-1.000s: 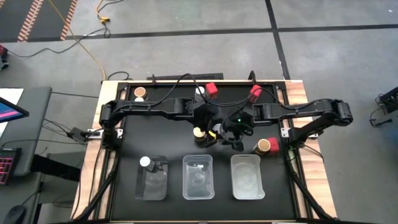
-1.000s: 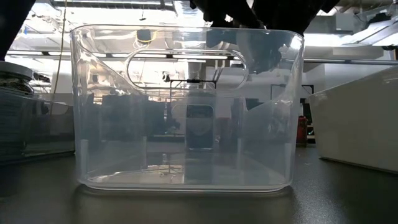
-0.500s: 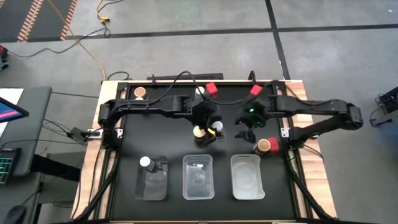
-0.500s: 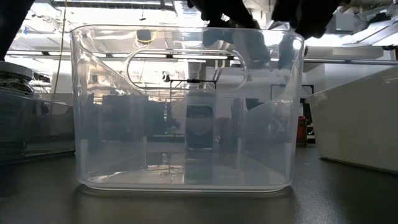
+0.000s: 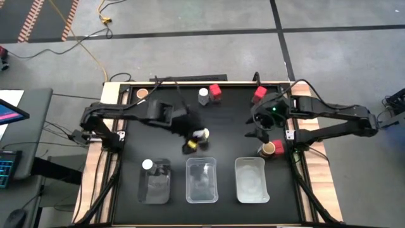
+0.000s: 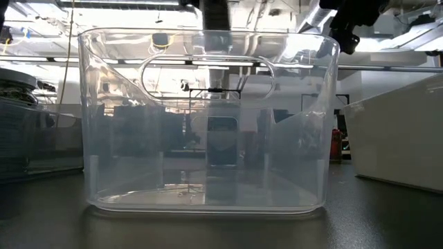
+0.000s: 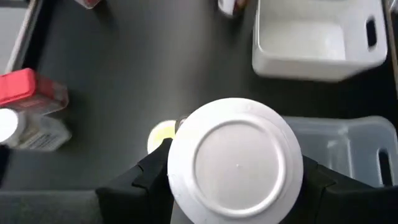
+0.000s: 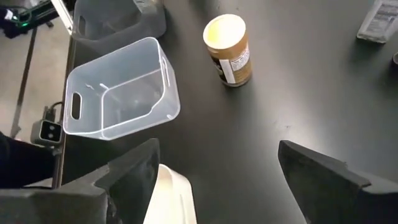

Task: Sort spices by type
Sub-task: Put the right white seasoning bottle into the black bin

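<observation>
A white-capped jar (image 7: 235,159) is clamped in the left gripper (image 5: 192,140) near the table's middle, its round cap facing the wrist camera. A cream-lidded jar (image 8: 228,50) with a tan body and label stands upright on the dark table beside it. Near the far edge, a clear jar with a white cap (image 5: 203,95) stands just beside a red-capped jar (image 5: 215,92). Another red-capped jar (image 5: 259,94) stands further right along that edge. A tan-lidded jar (image 5: 142,94) sits at the far left corner, another tan-lidded one (image 5: 269,149) near the right edge. A white-capped jar (image 5: 147,165) stands in the left tray.
</observation>
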